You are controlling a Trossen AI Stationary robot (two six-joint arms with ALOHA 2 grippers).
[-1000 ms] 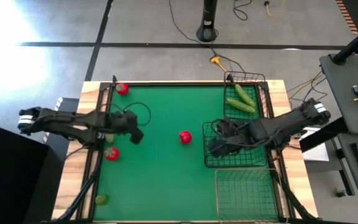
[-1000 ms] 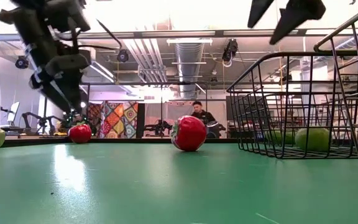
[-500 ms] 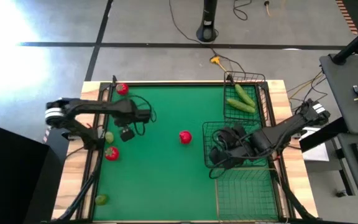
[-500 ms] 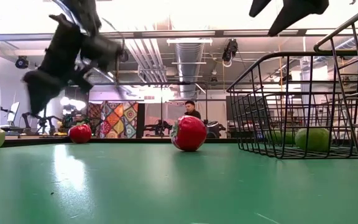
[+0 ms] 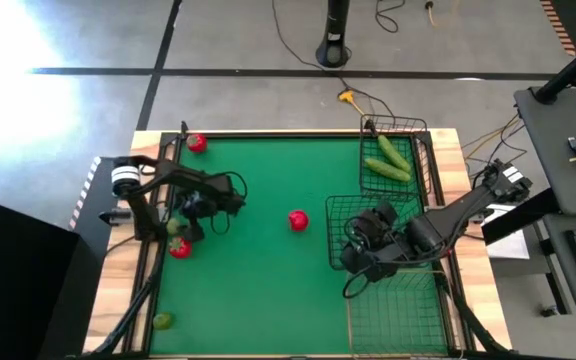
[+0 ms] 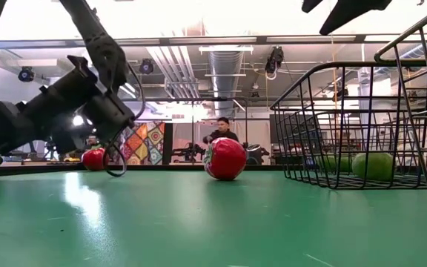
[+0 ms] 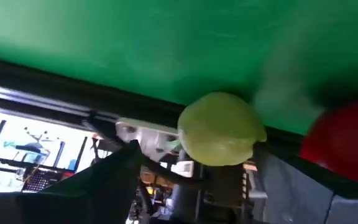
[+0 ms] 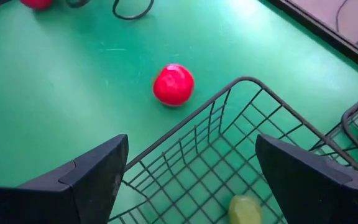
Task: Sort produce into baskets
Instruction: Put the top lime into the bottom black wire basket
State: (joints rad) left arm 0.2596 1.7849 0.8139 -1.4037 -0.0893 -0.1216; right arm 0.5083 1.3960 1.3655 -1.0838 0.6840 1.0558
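Observation:
My left gripper (image 5: 183, 228) is low at the table's left edge, open and pointing down at a slant toward that edge. A yellow-green fruit (image 7: 219, 129) lies just ahead of its fingers, beside a red fruit (image 5: 180, 247). My right gripper (image 5: 360, 258) hangs open above the larger dark basket (image 5: 340, 212), which holds a yellow-green fruit (image 8: 244, 210). Two cucumbers (image 5: 388, 160) lie in the narrow dark basket (image 5: 420, 150). A red fruit (image 5: 298, 220) sits mid-table, another red one (image 5: 197, 143) at the far left, and a yellow-green one (image 5: 163, 321) at the near left.
The paler wire basket (image 5: 398, 315) stands at the near right, against the larger dark one. A raised dark rail (image 5: 150, 250) runs along the table's left edge, close behind the fruit. Open green mat lies between the middle red fruit and the left fruits.
My left gripper has swung from pointing toward the table's middle, turned about and dropped low, and now points back at the yellow-green fruit by the left edge. My right gripper has drifted a little toward the near edge above the larger dark basket. No produce has moved.

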